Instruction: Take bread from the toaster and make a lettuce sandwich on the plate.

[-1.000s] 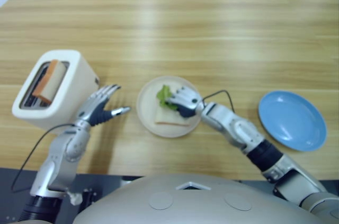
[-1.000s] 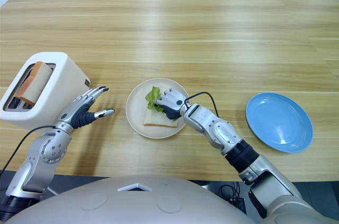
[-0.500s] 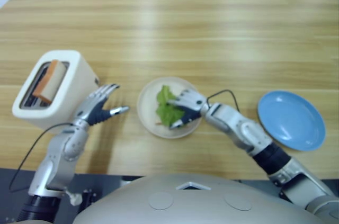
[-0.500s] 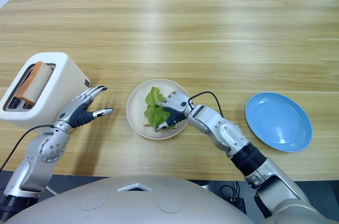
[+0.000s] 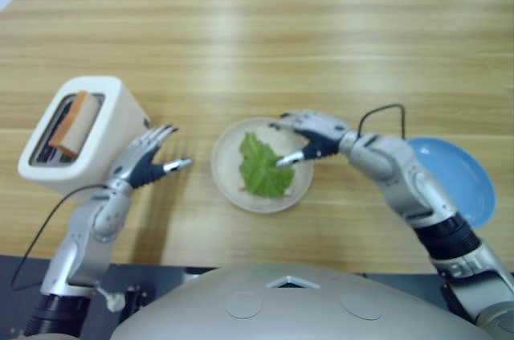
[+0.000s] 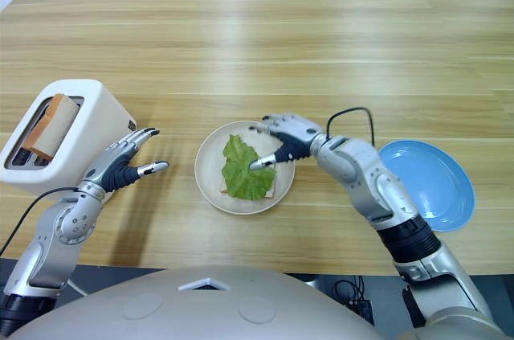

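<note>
Right robot hand (image 6: 293, 136) higher, lettuce (image 6: 243, 170) flat

A blue plate (image 6: 442, 187) lies flat on the wooden table (image 6: 257, 43) — right side, near the front edge.

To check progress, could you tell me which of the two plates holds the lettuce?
The beige plate: a lettuce leaf lies on its bread slice; the blue plate looks bare where visible.

Silver-grey jointed arms; black cuffs near the elbows; thin black cables; metallic fingers (image 6: 133, 142) with dark palms.
</note>
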